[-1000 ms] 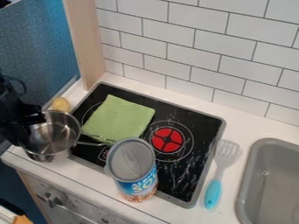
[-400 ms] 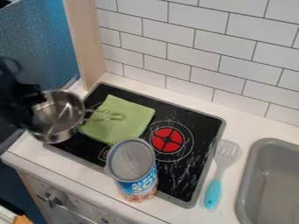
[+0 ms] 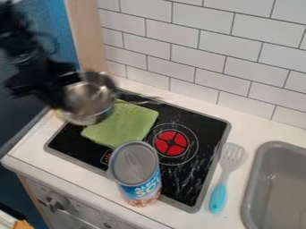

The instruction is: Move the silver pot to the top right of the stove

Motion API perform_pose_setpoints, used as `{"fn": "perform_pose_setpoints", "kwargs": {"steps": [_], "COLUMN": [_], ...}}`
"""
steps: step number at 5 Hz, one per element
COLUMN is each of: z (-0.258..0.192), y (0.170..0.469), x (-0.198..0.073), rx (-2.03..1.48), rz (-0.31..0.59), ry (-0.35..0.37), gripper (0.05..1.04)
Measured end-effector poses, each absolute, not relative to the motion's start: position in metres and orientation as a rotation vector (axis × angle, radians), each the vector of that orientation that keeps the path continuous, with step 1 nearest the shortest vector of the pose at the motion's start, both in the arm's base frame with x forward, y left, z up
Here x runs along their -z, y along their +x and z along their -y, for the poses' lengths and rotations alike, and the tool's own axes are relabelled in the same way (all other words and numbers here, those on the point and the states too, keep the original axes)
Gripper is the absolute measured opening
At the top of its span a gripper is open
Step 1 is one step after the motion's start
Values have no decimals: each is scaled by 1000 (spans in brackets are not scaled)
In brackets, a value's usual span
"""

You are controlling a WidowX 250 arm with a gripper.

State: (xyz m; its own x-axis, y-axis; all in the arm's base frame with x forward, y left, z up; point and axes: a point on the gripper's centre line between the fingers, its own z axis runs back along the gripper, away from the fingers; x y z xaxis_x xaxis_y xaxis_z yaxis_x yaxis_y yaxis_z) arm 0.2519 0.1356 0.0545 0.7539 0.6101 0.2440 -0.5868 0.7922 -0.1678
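Over the stove's (image 3: 65, 141) left part, silver pot (image 3: 91, 100) up in the air, round, open-topped, shiny bare metal, blurred thin handle pointing right above green cloth (image 3: 122, 126), left side pinched by black gripper (image 3: 69, 85).

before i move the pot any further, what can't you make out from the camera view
All in the camera view:
- Where the gripper meets the pot: blurred, dark on dark.
- Stove under the cloth: hidden by the cloth.
- Stove's far left corner: behind the pot.
- Sink's far side: cut off by the right edge.
- Inside the can: covered by its top.
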Motion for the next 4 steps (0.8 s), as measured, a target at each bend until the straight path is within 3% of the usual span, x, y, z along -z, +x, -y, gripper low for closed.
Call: {"fn": "perform_pose_setpoints", "kwargs": {"steps": [2, 3, 4], "z": [-80, -56, -34], "y": [302, 323, 339], "x": [-59, -46, -25], "rx": [-531, -511, -474], "rz": [360, 364, 345], "ry": [-126, -145, -111], "gripper": [74, 74, 74]}}
